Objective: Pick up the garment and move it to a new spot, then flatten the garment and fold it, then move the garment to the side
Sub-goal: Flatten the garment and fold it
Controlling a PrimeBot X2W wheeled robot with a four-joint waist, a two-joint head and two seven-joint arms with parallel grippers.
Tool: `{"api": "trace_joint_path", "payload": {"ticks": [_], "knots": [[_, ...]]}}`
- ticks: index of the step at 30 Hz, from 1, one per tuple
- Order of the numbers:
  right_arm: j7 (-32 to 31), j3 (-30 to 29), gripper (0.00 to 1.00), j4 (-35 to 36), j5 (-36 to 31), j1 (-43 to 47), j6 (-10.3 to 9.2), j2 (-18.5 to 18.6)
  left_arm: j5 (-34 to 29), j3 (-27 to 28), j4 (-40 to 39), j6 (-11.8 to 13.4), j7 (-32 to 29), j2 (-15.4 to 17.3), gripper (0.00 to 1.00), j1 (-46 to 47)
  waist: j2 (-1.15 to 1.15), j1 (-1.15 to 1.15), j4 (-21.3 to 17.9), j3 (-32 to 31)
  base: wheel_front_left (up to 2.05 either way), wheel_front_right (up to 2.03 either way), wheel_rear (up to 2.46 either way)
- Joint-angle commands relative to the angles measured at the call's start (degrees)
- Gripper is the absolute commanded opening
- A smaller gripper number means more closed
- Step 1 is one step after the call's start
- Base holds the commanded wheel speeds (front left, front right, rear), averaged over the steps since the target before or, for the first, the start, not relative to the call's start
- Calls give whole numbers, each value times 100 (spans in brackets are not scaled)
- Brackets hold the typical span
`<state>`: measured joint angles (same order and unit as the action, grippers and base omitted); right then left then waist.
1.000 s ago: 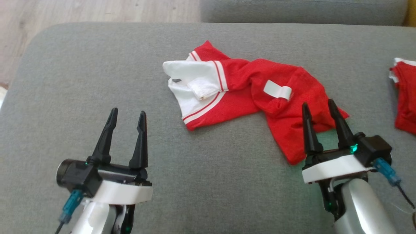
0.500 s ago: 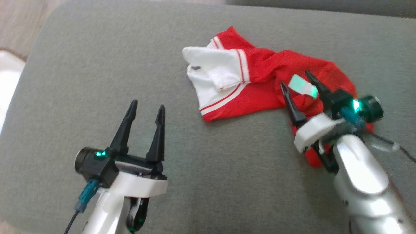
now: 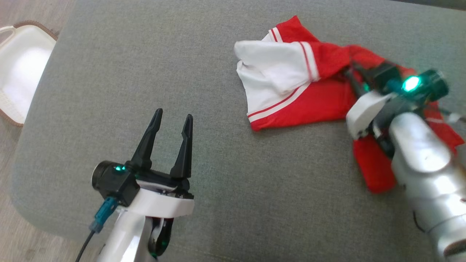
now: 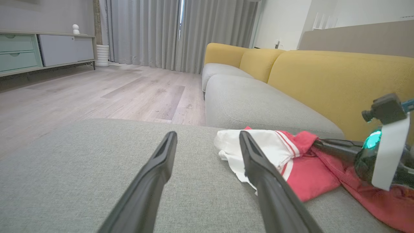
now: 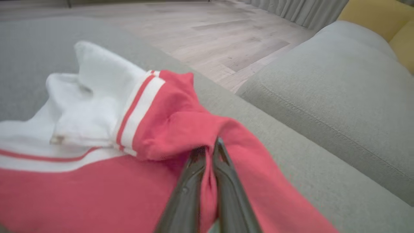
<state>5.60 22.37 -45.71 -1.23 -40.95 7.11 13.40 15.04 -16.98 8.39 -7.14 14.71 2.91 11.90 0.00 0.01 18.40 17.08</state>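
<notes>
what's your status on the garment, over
Right gripper jaws pinched shut on a red fold of the garment. Left gripper open, apart from it, over the grey cushion. White basket off its left edge.

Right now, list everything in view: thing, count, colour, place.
garment: one, red and white, crumpled on the cushion, toward its right.
cushion: one, grey, under the garment.
basket: one, white with a brown rim, on the floor off the cushion's left edge.
sofa: one, yellow back and grey seats, beyond the cushion.
curtains: one set, grey, at the far wall.
floor: one, pale wood, around the cushion.
left tool: one, dark fingers, open above bare cushion.
right tool: one, dark fingers, shut on the garment's red fabric.
</notes>
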Motion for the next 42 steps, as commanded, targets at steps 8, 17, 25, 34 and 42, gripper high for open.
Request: {"api": "trace_joint_path", "payload": {"ticks": [8,17,25,34,42], "knots": [[-162,-394,0,-250,1005,-991,37,441,69,52,-142,-29,29,-1,100,229,0,-1,90,69,0,0,0],[-463,-986,100,-1349,756,-1921,37,1082,152,-51,-118,-32,29,-2,100,331,0,-1,168,205,0,0,0],[210,-1200,100,-1836,200,-1874,37,538,-11,239,-130,-33,29,-2,100,368,0,-1,-384,-9,0,0,0],[931,-1436,100,-673,345,-870,37,-488,-144,769,-242,-34,29,32,100,318,0,-1,-1341,-434,0,0,0],[938,-1747,100,1873,468,1575,37,-1005,-67,957,-243,-35,29,54,100,133,0,-1,-1885,-821,0,0,0]]}}
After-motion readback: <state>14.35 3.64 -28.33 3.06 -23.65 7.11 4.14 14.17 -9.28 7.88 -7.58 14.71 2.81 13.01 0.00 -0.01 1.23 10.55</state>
